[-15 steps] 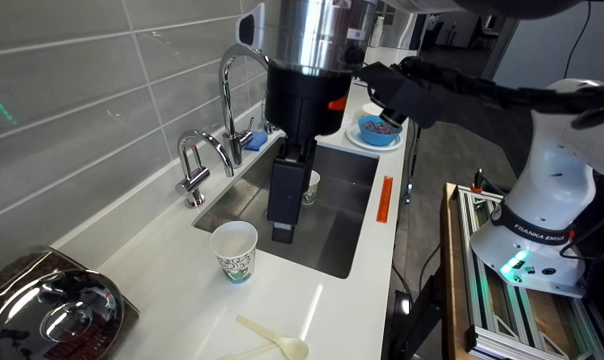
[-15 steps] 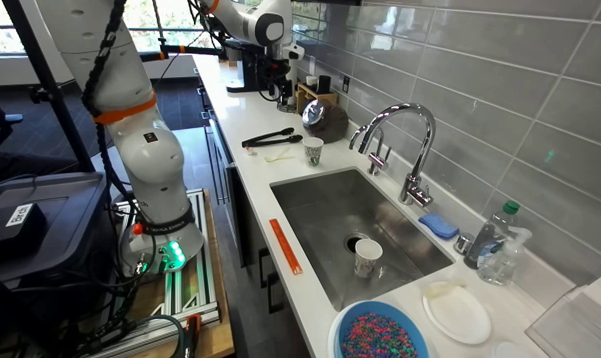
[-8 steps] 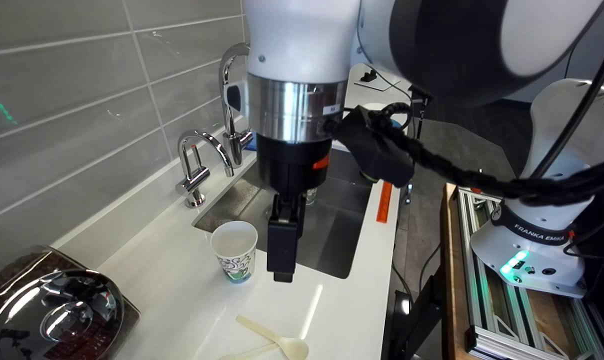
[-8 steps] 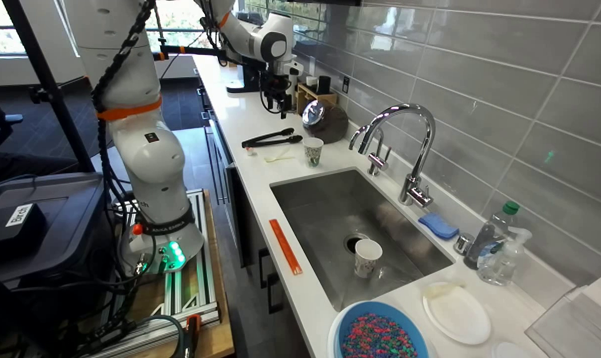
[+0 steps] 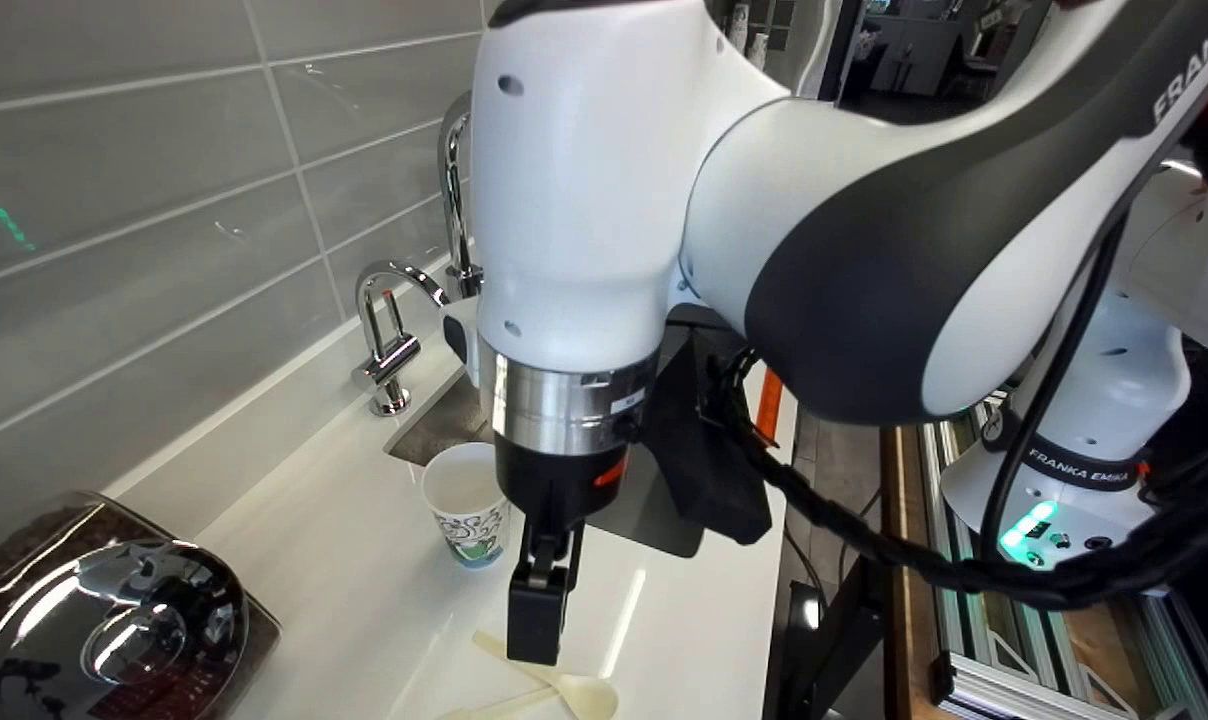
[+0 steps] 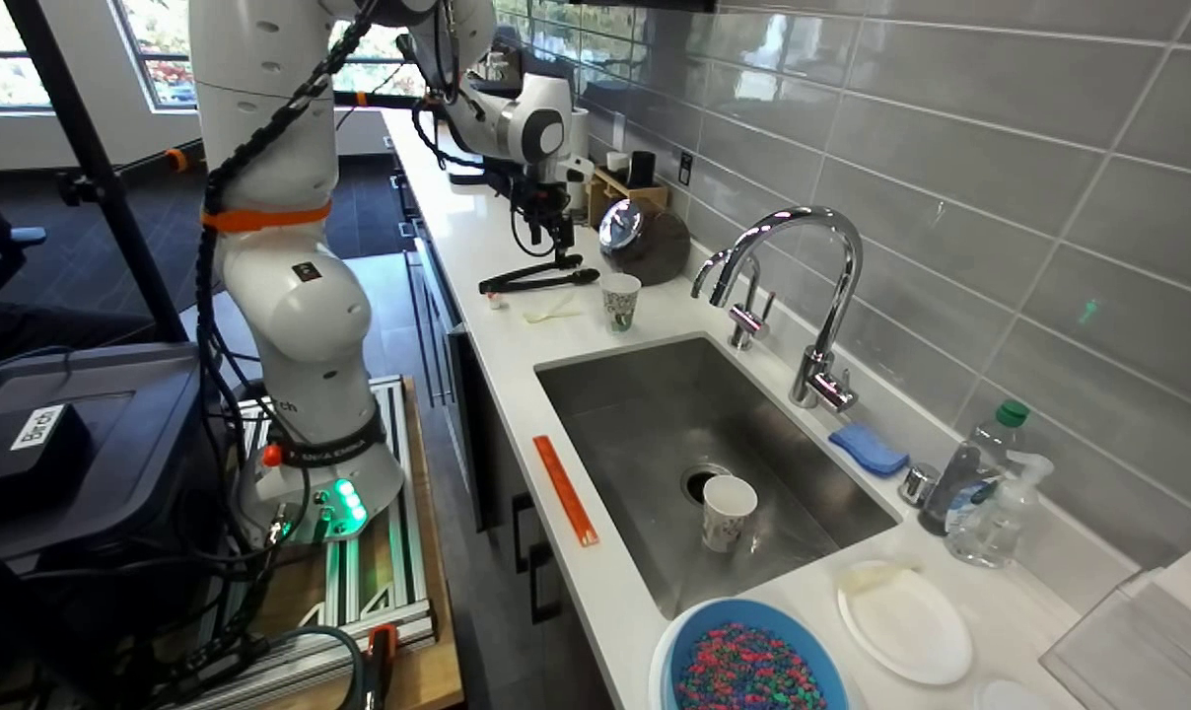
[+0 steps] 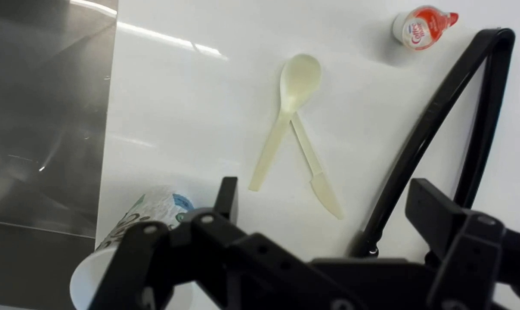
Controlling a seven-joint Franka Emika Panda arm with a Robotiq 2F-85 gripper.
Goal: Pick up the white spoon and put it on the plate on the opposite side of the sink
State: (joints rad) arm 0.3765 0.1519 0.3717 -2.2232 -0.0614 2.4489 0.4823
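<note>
The white spoon (image 7: 301, 79) lies on the counter with its handle touching a pale plastic knife (image 7: 324, 193). It also shows in both exterior views (image 5: 589, 697) (image 6: 553, 315). My gripper (image 7: 324, 191) is open and empty, above the counter near the spoon's handle end; in an exterior view its tip (image 5: 534, 650) overlaps the handle. The steel sink (image 6: 635, 414) lies between the spoon and the plate. The white plate (image 6: 906, 631) sits past the sink's far end with a pale utensil on its rim. My arm hides the plate in an exterior view.
A paper cup (image 5: 464, 505) stands beside the sink, close to my gripper. Black tongs (image 7: 428, 116) and a creamer cup (image 7: 423, 28) lie near the spoon. Another cup (image 6: 729, 513) stands in the sink. A blue bowl of beads (image 6: 753, 631), tall faucet (image 6: 842, 286) and jar (image 5: 114, 640) are around.
My gripper has stayed over the counter by the spoon, and has come lower. The spoon and plate have not moved.
</note>
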